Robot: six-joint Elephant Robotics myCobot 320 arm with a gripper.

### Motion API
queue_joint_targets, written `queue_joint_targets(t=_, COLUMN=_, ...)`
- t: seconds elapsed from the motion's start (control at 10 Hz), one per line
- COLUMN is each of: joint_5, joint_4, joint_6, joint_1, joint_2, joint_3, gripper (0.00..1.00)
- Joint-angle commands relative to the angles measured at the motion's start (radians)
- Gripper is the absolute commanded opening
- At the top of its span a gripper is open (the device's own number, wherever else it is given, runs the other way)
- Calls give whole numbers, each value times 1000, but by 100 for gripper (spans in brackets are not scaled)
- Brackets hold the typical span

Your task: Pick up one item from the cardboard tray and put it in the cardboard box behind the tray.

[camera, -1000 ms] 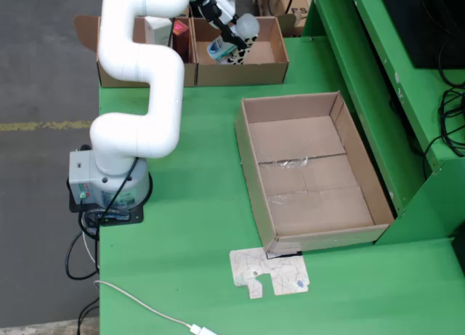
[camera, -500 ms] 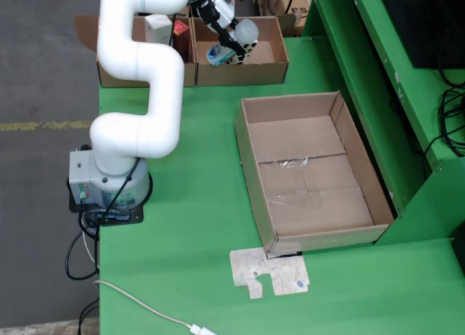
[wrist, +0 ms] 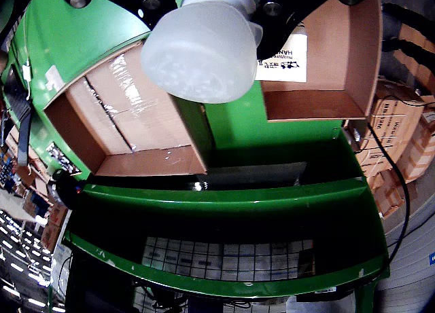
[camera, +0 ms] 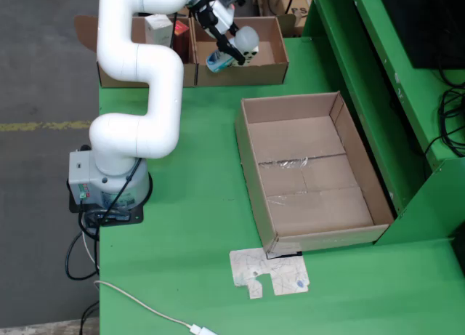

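Note:
In the fixed view my gripper [camera: 231, 46] is shut on a white bottle [camera: 238, 49] with a frosted cap and a blue-patterned end, held tilted above the small cardboard tray [camera: 272, 67] at the table's far edge. The large open cardboard box [camera: 311, 176] lies to the right, empty, with a tape strip across its floor. In the gripper view the bottle's frosted cap [wrist: 198, 48] fills the top centre between the black fingers [wrist: 292, 7]. The large box [wrist: 129, 123] shows lower left there, and the tray [wrist: 343, 68] at upper right.
A second cardboard tray [camera: 120, 72] with a white carton [camera: 158, 28] and a red box [camera: 180, 31] stands left of the first. A flat cardboard scrap [camera: 267, 273] lies near the front. A raised green shelf [camera: 378, 81] runs along the right; a white cable [camera: 145, 309] trails at the front left.
The gripper has lowered the bottle a little, towards the small tray. The arm's base and the boxes have not moved.

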Motion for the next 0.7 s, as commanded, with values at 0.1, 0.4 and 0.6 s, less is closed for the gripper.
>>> queue_joint_targets(t=0.1, joint_5=40, joint_4=-231, joint_6=11, joint_1=24, joint_2=-112, joint_3=389, gripper=0)
queue_joint_targets(t=0.4, joint_5=18, joint_4=90, joint_6=-31, joint_1=52, joint_2=105, joint_3=-103, gripper=0)
queue_joint_targets(t=0.6, joint_5=-4, joint_4=169, joint_6=-73, joint_1=79, joint_2=97, joint_3=-103, gripper=0)
